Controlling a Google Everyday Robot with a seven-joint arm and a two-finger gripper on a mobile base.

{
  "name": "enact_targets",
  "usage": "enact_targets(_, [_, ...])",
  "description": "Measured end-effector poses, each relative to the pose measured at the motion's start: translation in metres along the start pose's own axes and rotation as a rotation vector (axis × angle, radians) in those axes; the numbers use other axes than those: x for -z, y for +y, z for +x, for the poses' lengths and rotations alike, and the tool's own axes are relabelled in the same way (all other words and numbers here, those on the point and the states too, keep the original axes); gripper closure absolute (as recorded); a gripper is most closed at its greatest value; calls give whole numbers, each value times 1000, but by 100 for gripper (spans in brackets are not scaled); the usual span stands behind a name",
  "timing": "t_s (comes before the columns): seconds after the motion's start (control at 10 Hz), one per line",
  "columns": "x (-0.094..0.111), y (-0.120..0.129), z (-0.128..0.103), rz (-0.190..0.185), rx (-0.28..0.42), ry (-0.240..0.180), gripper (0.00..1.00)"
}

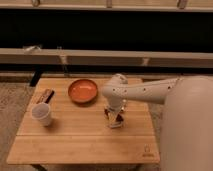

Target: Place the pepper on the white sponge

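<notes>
My gripper [115,118] hangs from the white arm and points down at the table's right-middle, just right of the orange bowl. A small dark red pepper [119,117] shows at the gripper's tip. Under it lies a small off-white block, the white sponge [116,125], mostly hidden by the gripper. I cannot tell whether the pepper rests on the sponge or is held just above it.
An orange bowl [82,91] sits at the back middle of the wooden table [75,142]. A white cup [42,113] stands at the left, with a dark brown bar [45,95] behind it. My white arm and body fill the right side.
</notes>
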Motion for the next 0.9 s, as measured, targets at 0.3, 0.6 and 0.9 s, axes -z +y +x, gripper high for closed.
enact_targets(0.3, [5,-1,-2,-7,0,15,20])
enact_targets(0.6, [24,0,-14,-18,7,81,20])
enact_targets(0.9, [30,1,-28,18,28,155,20])
